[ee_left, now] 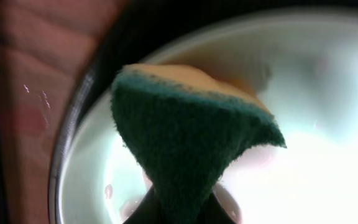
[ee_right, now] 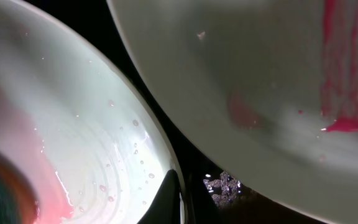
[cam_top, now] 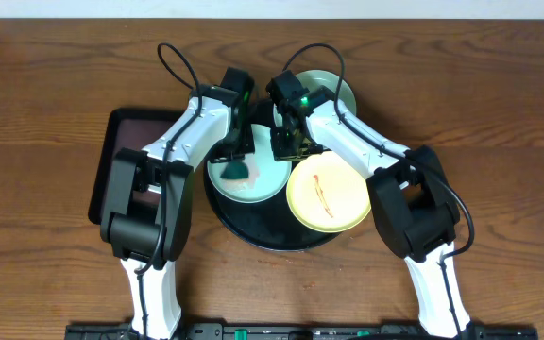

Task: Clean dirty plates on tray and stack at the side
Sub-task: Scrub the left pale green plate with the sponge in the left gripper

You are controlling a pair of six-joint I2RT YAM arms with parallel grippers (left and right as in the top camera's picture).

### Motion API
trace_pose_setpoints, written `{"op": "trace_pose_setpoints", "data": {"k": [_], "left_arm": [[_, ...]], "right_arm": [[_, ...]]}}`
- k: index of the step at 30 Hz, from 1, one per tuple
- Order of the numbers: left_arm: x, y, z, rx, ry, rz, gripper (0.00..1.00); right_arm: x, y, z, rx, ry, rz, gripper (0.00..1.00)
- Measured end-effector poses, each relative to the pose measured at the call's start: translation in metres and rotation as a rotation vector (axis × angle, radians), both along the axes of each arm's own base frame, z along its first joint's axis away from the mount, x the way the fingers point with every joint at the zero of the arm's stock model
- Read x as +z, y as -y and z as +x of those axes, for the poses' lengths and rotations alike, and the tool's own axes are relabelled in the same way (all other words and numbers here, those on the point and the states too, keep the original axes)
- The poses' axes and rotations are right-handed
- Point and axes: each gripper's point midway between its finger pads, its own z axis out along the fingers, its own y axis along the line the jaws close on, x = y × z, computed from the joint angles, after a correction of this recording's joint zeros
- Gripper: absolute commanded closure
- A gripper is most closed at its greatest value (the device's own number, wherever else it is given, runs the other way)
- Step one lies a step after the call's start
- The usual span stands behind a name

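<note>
1. Sponge [cam_top: 234,171] hung pinched between the closed jaws of the left gripper [cam_top: 235,159], over the turquoise plate [cam_top: 258,181] on the left side of the black tray [cam_top: 263,234].
2. Left arm reached up from the lower left and bent inward over the tray.
3. Right gripper [cam_top: 287,142] pointed down at that plate's right rim. One finger [ee_right: 169,198] showed at the rim, and the gripper was shut.
4. Yellow plate [cam_top: 329,194], smeared red, lay on the tray's right side. The second turquoise plate [cam_top: 340,93] sat at upper right.
</note>
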Motion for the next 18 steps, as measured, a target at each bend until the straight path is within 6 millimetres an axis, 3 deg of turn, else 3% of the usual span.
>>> {"op": "trace_pose_setpoints", "data": {"k": [8, 18], "left_arm": [[-0.002, 0.008, -0.006, -0.164, -0.022, -0.037, 0.93], [-0.003, -0.008, 0.006, 0.093, 0.010, -0.043, 0.93]], "right_arm": [[0.000, 0.000, -0.001, 0.001, -0.012, 0.012, 0.99], [-0.003, -0.001, -0.006, -0.020, -0.117, 0.126, 0.99]]}}
